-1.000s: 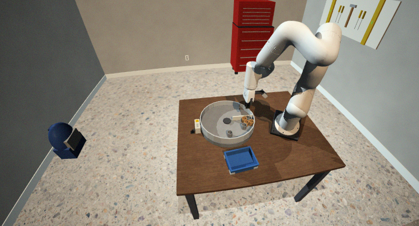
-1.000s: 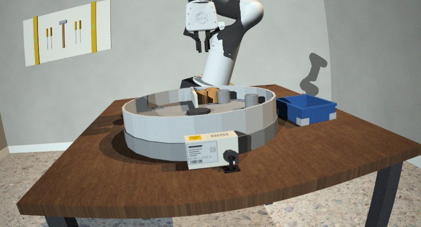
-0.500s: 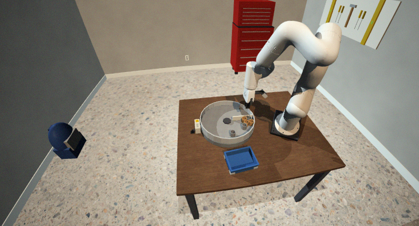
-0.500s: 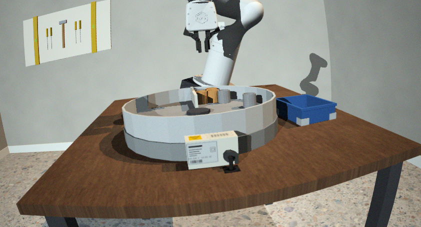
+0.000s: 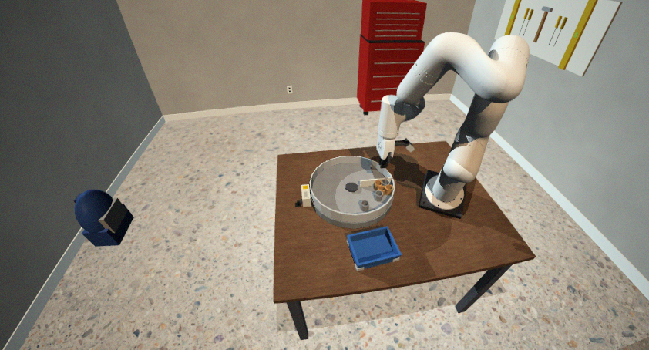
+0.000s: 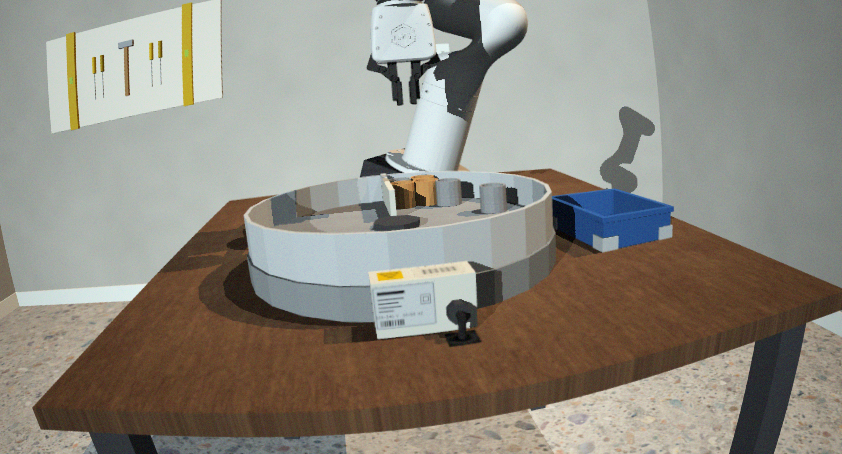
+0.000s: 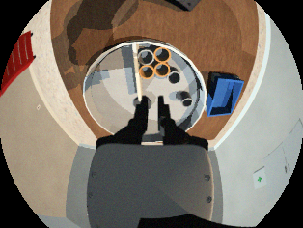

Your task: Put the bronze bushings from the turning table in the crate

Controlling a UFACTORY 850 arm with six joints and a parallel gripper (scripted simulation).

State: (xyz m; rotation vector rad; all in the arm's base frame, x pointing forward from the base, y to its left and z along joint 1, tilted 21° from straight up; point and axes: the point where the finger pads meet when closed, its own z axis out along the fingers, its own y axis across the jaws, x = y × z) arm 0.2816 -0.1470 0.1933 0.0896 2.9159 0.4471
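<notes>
Two narrow black jaws (image 5: pixel 385 160) (image 6: pixel 406 93) are what you've got hanging over the turning table (image 5: pixel 353 219) (image 6: pixel 312 259) (image 7: pixel 85 99), a small gap apart with nothing between them. In your wrist view the bronze bushings (image 5: pixel 380 187) (image 6: pixel 425 190) (image 7: pixel 162 70) lie past the tips, so I'd say you need to shift toward the arm's base corner of the surface (image 5: pixel 308 266) (image 6: pixel 247 386) (image 7: pixel 232 29) before dropping. They're orange-brown, hollow and upright, three I can count, bunched by the pale divider (image 5: pixel 370 182) (image 6: pixel 388 196) (image 7: pixel 137 72) with a steel bushing (image 5: pixel 378 195) (image 6: pixel 448 191) (image 7: pixel 146 57) crowding them. Probably open wider first, or you'll bump the rims. Crate (image 5: pixel 373 262) (image 6: pixel 636 230) (image 7: pixel 224 98)'s nearer the front edge, no bushings in it.
</notes>
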